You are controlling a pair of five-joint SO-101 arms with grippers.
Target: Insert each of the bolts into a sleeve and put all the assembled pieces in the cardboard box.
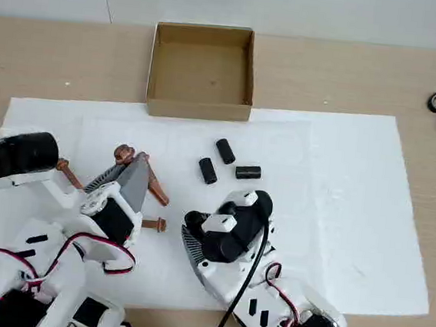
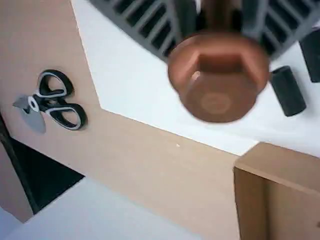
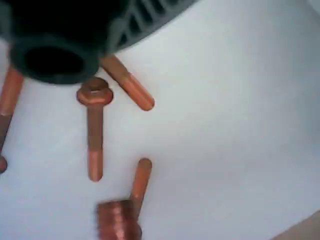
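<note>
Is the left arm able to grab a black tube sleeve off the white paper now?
Probably not: the left gripper is shut on a copper-coloured hex-head bolt. The nearest black tube sleeve lies uncovered on the white paper, so only the full grip blocks it.

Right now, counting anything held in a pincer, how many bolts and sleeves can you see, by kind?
Bolts: 5 (4 on the paper, 1 bolt in the left pincer)
Sleeves: 4 (3 on the paper, 1 sleeve in the right pincer)
Total: 9
</note>
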